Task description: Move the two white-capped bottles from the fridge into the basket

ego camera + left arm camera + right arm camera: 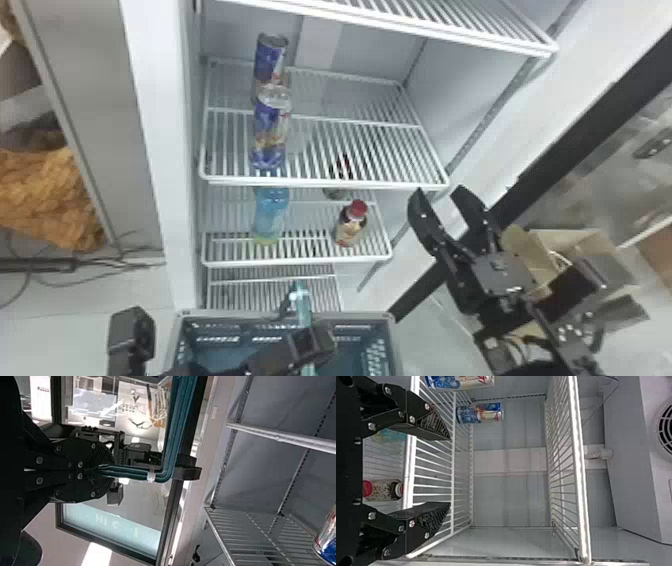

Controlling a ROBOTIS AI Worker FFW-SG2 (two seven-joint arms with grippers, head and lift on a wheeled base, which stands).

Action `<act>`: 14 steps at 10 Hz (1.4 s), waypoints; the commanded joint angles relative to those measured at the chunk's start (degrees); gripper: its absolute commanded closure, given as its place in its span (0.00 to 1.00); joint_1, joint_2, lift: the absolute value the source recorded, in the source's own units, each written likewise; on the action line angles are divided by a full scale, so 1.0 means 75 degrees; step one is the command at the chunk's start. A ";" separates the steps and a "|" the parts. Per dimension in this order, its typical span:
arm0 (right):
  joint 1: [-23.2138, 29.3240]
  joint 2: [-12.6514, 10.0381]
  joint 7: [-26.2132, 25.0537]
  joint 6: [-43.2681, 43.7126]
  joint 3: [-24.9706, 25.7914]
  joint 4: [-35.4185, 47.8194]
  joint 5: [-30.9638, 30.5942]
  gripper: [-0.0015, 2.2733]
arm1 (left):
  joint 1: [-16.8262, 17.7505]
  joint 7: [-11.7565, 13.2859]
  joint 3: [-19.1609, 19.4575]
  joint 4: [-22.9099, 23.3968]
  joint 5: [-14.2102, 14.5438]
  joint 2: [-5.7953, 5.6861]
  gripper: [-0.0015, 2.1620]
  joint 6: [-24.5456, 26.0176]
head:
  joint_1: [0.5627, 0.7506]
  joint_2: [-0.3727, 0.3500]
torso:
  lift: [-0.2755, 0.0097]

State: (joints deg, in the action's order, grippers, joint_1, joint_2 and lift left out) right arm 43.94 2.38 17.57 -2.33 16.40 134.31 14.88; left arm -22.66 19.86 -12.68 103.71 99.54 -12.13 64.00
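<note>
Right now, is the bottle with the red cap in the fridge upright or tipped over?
Upright: the red-capped bottle stands on the wire shelf, cap uppermost.

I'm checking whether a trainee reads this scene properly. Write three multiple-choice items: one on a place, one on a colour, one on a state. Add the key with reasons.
1. Where does the blue bottle stand?
A) In the basket
B) On the shelf below the cans
C) On the top shelf

2. What colour is the cap of the bottle to its right?
A) Green
B) Black
C) Red

3. How are the fingers of the right gripper?
A) Apart
B) Closed together
C) Clamped on a can

1: B, it shows on the lower rack, under the cans' rack.
2: C, the cap is plainly red.
3: A, a gap separates the fingertips.
</note>
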 commanded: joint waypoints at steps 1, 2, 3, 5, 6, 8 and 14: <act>-0.0215 0.0035 0.0000 0.0592 -0.0161 -0.0630 0.0103 0.23 | -0.0015 0.0001 0.0000 -0.0037 -0.0018 0.0001 0.55 -0.0022 | 0.70 0.03 | 0.97; -0.0346 0.0058 0.0000 0.0892 -0.0283 -0.0930 0.0134 0.23 | 0.0003 0.0001 0.0000 -0.0037 -0.0003 0.0001 0.55 -0.0022 | 0.70 0.03 | 0.97; -0.0459 0.0070 -0.0035 0.1248 -0.0420 -0.1193 0.0164 0.23 | 0.0003 0.0001 -0.0015 -0.0018 -0.0003 0.0001 0.55 -0.0022 | 0.70 0.03 | 0.97; -0.0290 0.0093 -0.0539 0.1398 -0.0694 -0.1005 0.0103 0.23 | 0.0003 0.0001 -0.0030 -0.0018 0.0012 0.0001 0.55 -0.0022 | 0.70 0.03 | 0.97; -0.0196 0.0093 -0.0679 0.1398 -0.0755 -0.0911 0.0073 0.23 | 0.0003 0.0001 -0.0030 -0.0037 0.0012 0.0001 0.55 -0.0022 | 0.70 0.03 | 0.97; -0.0009 0.0035 -0.0960 0.1398 -0.0770 -0.0705 0.0027 0.23 | -0.0015 0.0001 -0.0030 -0.0018 0.0012 0.0001 0.55 -0.0022 | 0.70 0.03 | 0.97; 0.0085 0.0011 -0.1078 0.1267 -0.0770 -0.0593 -0.0003 0.23 | 0.0022 0.0001 -0.0061 -0.0037 0.0012 0.0001 0.55 -0.0022 | 0.70 0.03 | 0.97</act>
State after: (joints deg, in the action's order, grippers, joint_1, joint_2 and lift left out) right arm 44.53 2.45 9.49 7.22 10.62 129.85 14.90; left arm -22.56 19.86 -13.10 103.47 99.65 -12.16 63.84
